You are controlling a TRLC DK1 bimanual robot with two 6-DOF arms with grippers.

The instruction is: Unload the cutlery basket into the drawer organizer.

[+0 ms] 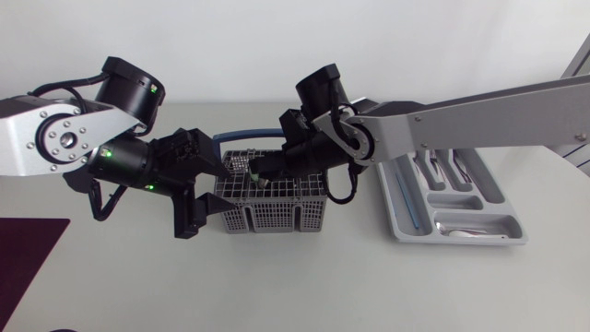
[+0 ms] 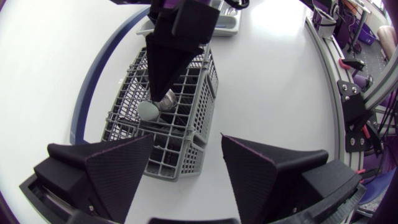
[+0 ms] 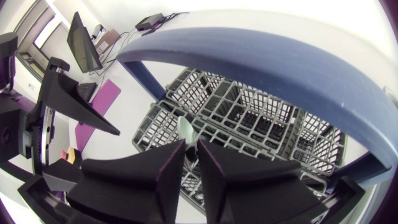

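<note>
Cutlery basket (image 1: 277, 221) sits mid-table (image 1: 304, 286), toward the far edge, blue handle up. Drawer organizer (image 1: 461, 238) is near the right edge, with some cutlery already in it. Right gripper (image 3: 191, 144) is just over the basket, fingers narrow, pinching a pale piece of cutlery (image 3: 185, 129) (type unclear). Left gripper (image 2: 186, 138) is spread wide at the basket's left end, holding nothing.

Right tool (image 1: 262, 175) over basket (image 1: 277, 219), left tool (image 1: 214, 194) beside
</note>
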